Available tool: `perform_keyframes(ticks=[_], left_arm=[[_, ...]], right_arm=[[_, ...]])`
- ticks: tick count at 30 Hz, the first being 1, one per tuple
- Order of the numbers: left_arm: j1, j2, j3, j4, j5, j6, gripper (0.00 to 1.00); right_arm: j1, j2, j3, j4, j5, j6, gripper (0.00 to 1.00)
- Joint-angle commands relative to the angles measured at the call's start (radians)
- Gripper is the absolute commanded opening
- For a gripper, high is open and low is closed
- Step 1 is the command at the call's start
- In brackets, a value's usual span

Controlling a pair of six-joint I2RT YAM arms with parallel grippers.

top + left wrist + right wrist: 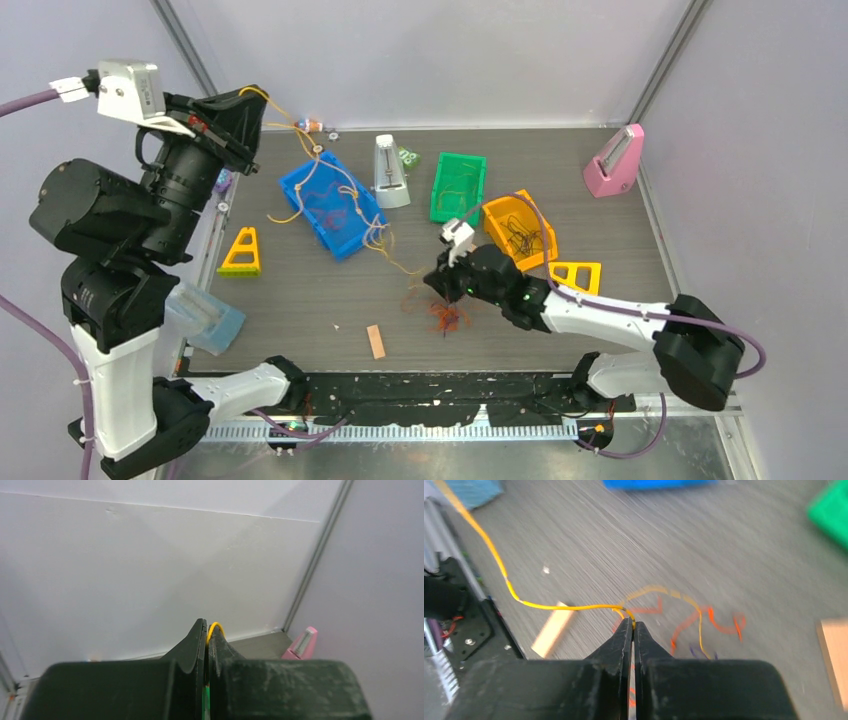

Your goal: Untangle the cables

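A long yellow cable (345, 190) runs from my raised left gripper (250, 100) at the far left, across the blue bin (310, 178), down to my right gripper (436, 280) near the table's middle front. My left gripper (207, 630) is shut on a loop of the yellow cable (216, 626). My right gripper (633, 625) is shut on the other end of the yellow cable (559, 606). A small tangle of red and orange cables (446, 318) lies on the table just under my right gripper; it shows blurred in the right wrist view (719, 625).
Green bin (458, 187) and orange bin (520, 230) with dark strands stand behind the right arm. A white metronome (389, 172), a pink metronome (614, 162), yellow triangles (242, 252) (576, 274), a tan strip (376, 341) and a pale blue block (205, 318) lie around.
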Motion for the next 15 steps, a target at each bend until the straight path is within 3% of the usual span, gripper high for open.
perform_keyframes(ticks=[1, 7, 15], left_arm=[[0.014, -0.028, 0.010, 0.005, -0.139, 0.079, 0.00], [0.014, -0.050, -0.042, 0.033, -0.205, 0.094, 0.00], [0.015, -0.050, -0.062, 0.052, -0.236, 0.093, 0.00]], right_arm=[[-0.017, -0.116, -0.124, -0.162, 0.261, 0.242, 0.05], [-0.035, -0.278, -0.309, -0.377, 0.302, 0.475, 0.05], [-0.040, -0.493, -0.342, -0.557, 0.393, 0.514, 0.05]])
